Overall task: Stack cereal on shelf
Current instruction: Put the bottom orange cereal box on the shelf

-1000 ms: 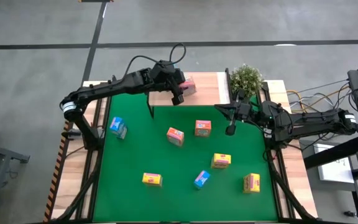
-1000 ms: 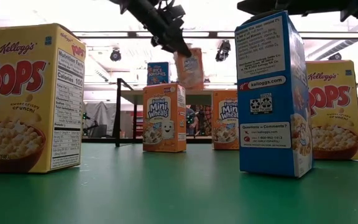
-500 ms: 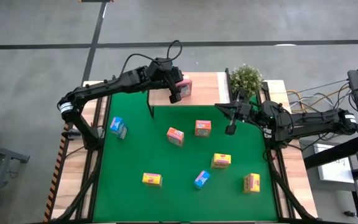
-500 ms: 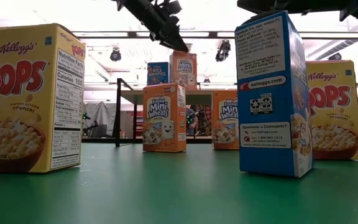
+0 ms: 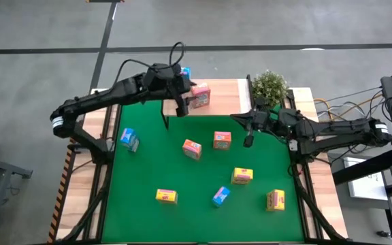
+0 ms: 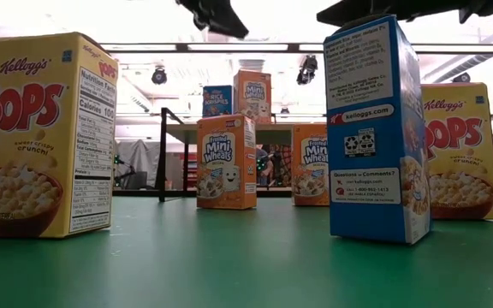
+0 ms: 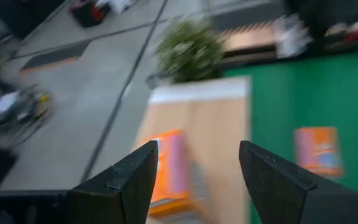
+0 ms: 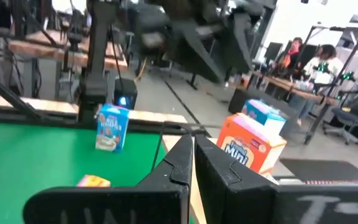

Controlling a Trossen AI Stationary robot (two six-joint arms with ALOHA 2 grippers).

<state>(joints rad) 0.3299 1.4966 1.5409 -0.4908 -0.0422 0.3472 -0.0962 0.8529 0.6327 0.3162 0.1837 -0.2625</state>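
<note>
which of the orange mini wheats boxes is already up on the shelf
The orange box at the back, on the wooden shelf beside the blue box. The other two orange boxes stand on the green mat.

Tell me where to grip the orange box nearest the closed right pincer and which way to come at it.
Take the orange box across its two narrow side walls, near the top, coming straight down. It stands upright on the green mat with clear space all round, so a top approach looks easiest. The right pincer, shut, hovers just beside it and must open first.
</note>
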